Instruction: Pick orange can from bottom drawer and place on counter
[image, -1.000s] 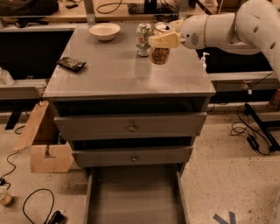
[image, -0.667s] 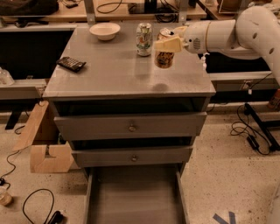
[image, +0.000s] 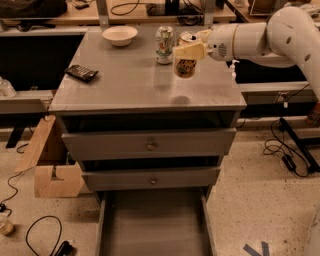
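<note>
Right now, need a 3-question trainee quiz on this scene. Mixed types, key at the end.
1. True or false: the orange can lies in the bottom drawer.
2. Where is the gripper? A. Down inside the bottom drawer. B. Over the counter, shut on the orange can. C. Open, near the floor.
3. Short answer: what stands on the counter just left of the gripper in the picture?

Key:
1. False. The gripper holds it over the counter, and the open bottom drawer shows only its bare floor.
2. B.
3. The white-and-green can.
</note>
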